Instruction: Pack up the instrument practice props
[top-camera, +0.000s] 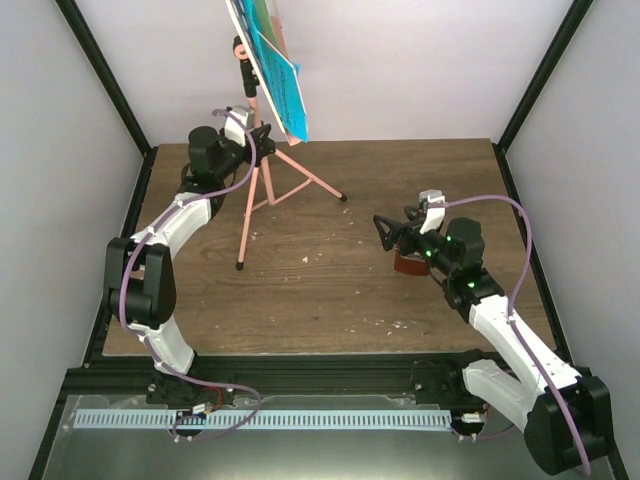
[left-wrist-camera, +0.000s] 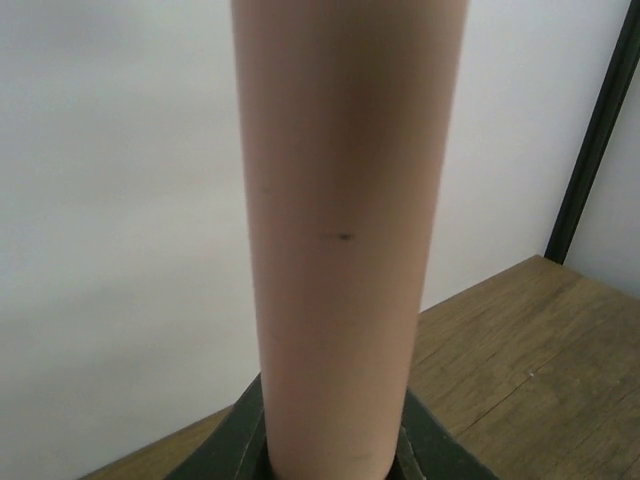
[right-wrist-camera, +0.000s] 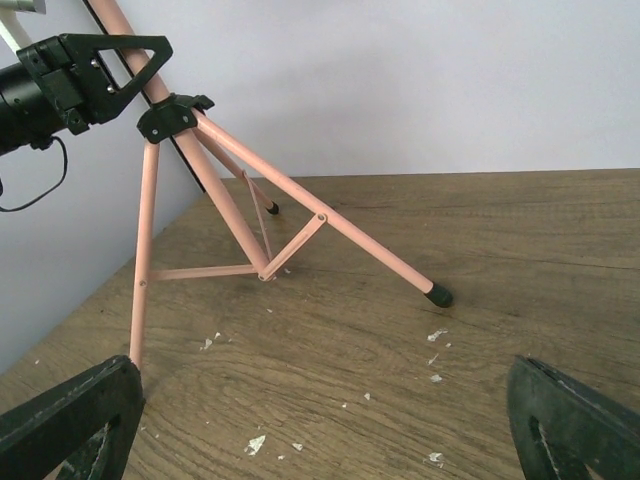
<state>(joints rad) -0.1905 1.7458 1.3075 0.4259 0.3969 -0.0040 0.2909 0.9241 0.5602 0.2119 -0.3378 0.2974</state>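
Two arms, one target: the pink music stand (top-camera: 248, 210) stands upright at upper left, its pole running vertically between the jaws of the nearer left gripper (top-camera: 252, 142), pinching or not I cannot tell, while the right gripper (top-camera: 392, 232) gapes wide, well apart at centre right.

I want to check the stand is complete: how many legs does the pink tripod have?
3. In the right wrist view, the near leg comes down at the picture's left, the black-footed leg reaches right, and the far leg points toward the wall. None looks hidden.
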